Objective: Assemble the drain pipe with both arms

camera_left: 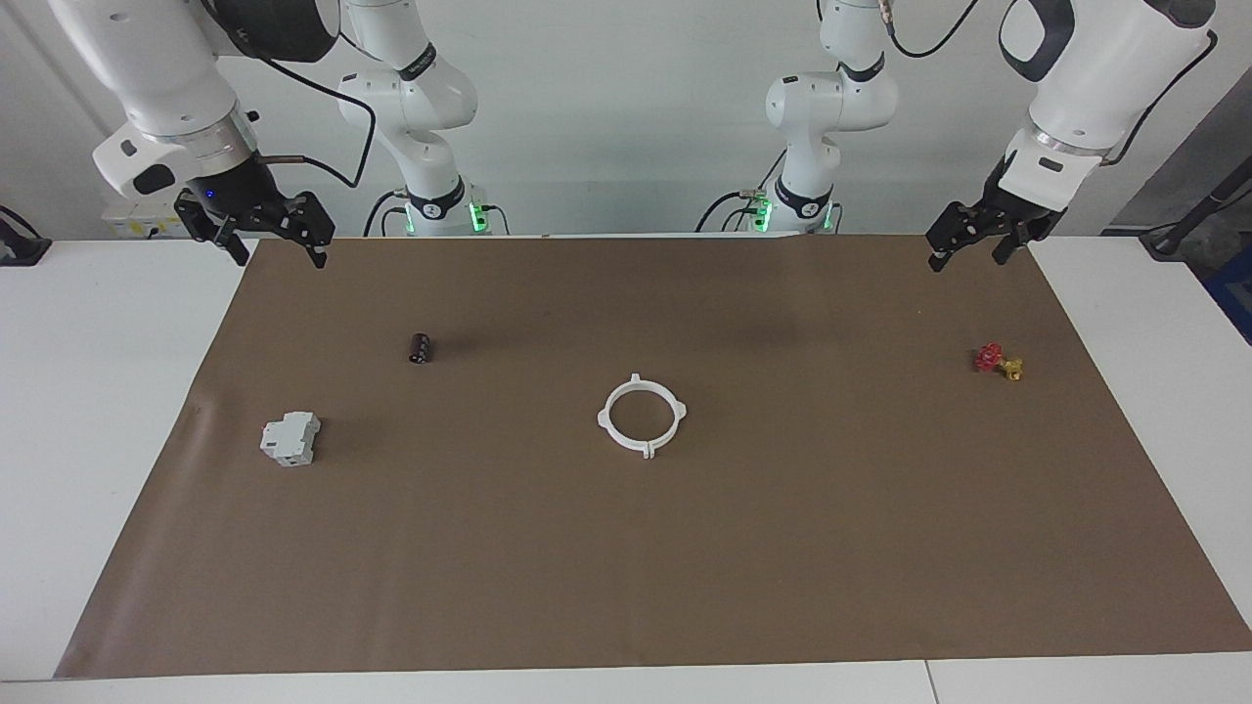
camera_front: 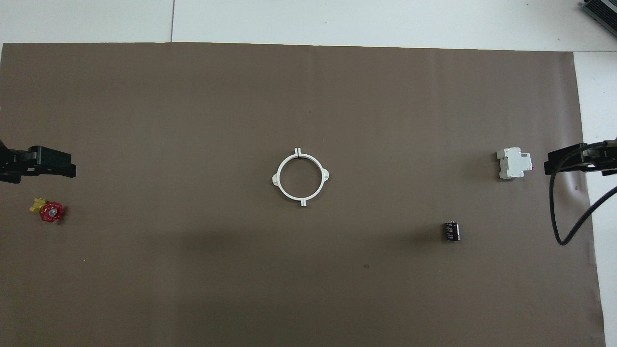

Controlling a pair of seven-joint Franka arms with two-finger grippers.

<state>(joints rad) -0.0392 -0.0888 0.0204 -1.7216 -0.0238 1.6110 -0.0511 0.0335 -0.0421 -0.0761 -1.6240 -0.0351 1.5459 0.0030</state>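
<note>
Mid-frame on brown desk (camera_left: 626,587): white ring-shaped drain pipe (camera_left: 642,418); at upper corners, left pincer (camera_left: 978,244) and right pincer (camera_left: 274,240), both spread, empty, partly cropped overhead

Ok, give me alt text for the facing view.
A white ring lies joined at mid-mat, untouched. A white block and dark cylinder lie toward the right arm's end, a red-and-yellow valve toward the left arm's. The left claw and right claw wait, raised.

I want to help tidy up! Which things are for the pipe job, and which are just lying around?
For the job:
thin white plastic ring of two half-arcs
left gripper
right gripper

Just lying about:
white boxy block
small black cylinder
red-and-yellow valve piece
</note>
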